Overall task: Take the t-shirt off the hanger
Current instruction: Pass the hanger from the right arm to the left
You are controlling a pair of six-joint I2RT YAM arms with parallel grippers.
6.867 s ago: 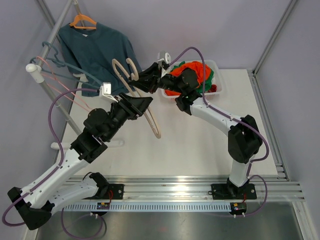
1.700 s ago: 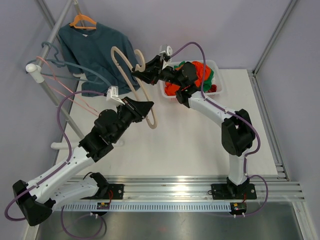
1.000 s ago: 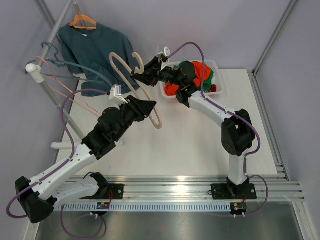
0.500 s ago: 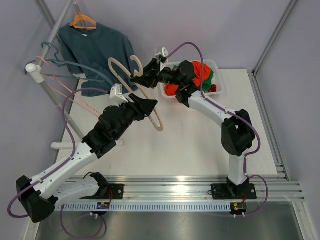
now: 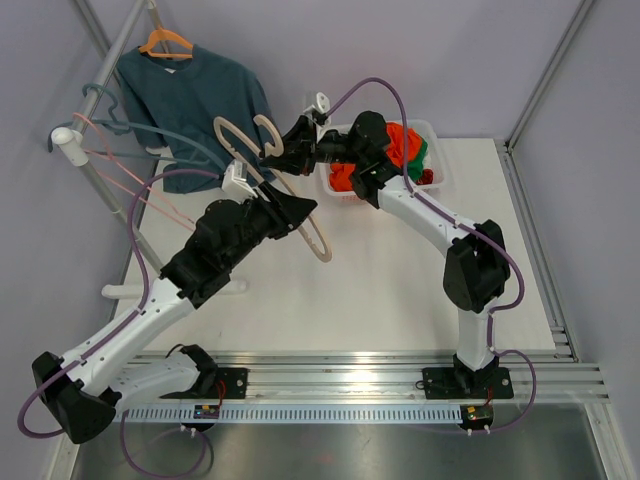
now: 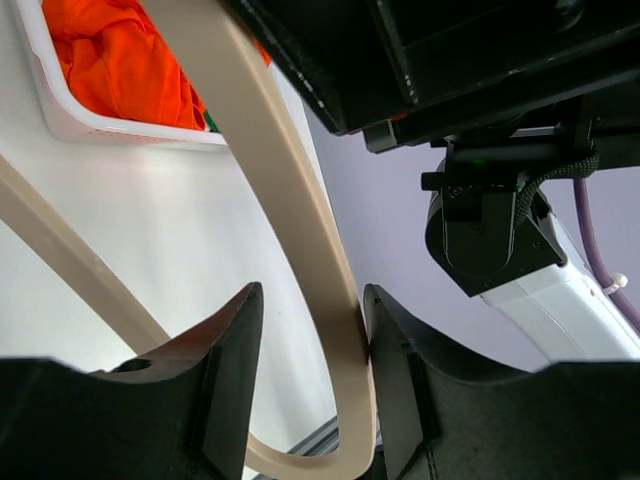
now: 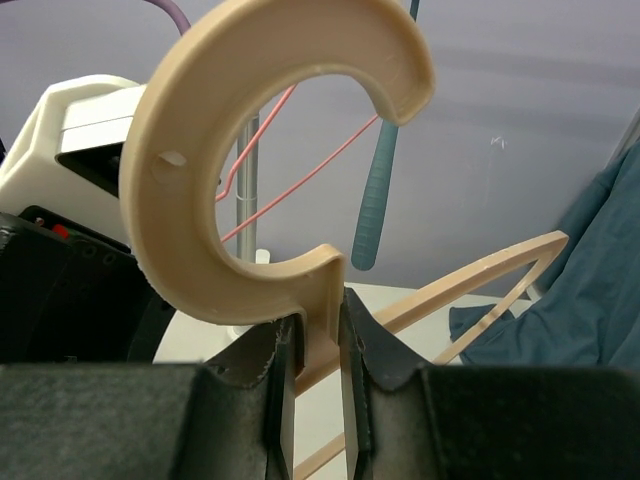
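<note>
Right wrist: right end effector (image 7: 318,338) clamps the beige hanger (image 7: 160,190); left end effector (image 6: 312,312) straddles it, released.

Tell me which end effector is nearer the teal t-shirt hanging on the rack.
Right. The right end effector, clamping the hook of the beige curved hanger, sits just beside the teal t-shirt. The left end effector is farther out over the table, straddling that hanger's arm.

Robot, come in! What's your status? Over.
Right gripper shut on beige hanger, at neck. Left gripper open around its arm. Hanger bare; blue t-shirt hangs on rack.
</note>
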